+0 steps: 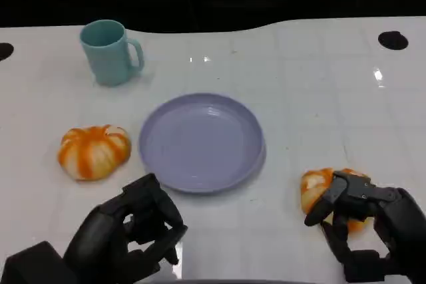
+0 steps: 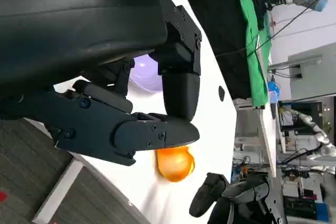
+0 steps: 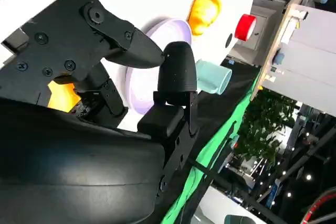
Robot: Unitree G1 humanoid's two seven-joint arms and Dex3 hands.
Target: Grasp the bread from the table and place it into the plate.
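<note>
Right hand (image 1: 363, 221) sits at the near right of the table with its fingers closed on nothing in the air above a bread (image 1: 318, 193). I read that as hovering over it, not yet grasping, and the loaf looks to be resting on the table (image 1: 319, 98), not lifted yet. In the right wrist view a bit of orange crust (image 3: 62, 96) shows just under the fingers, which fits.

Left hand (image 1: 136, 234) is at the near left, fingers curled in on nothing, so clenched and idle. A second bread (image 1: 94, 151) lies on the left side, just beyond that hand and just left of the plate (image 1: 163, 157), untouched.

Plate is centre table, nothing in it. Teal mug (image 1: 109, 52) stands upright at the far left, well apart from everything.

Key relation: from the bread under the right hand, the plate lies to the left and a little farther away, with bare table between them. Right hand is plainly the one in play for this loaf. I'd judge the next moves as open the fingers, go down to grasp the bread, lift straight up, carry left and slightly away, then lower over the plate's middle. The loaf is roundish, so no long axis worth aligning. Risk I'd flag: clipping the plate's near right rim if the lift is too shallow.
</note>
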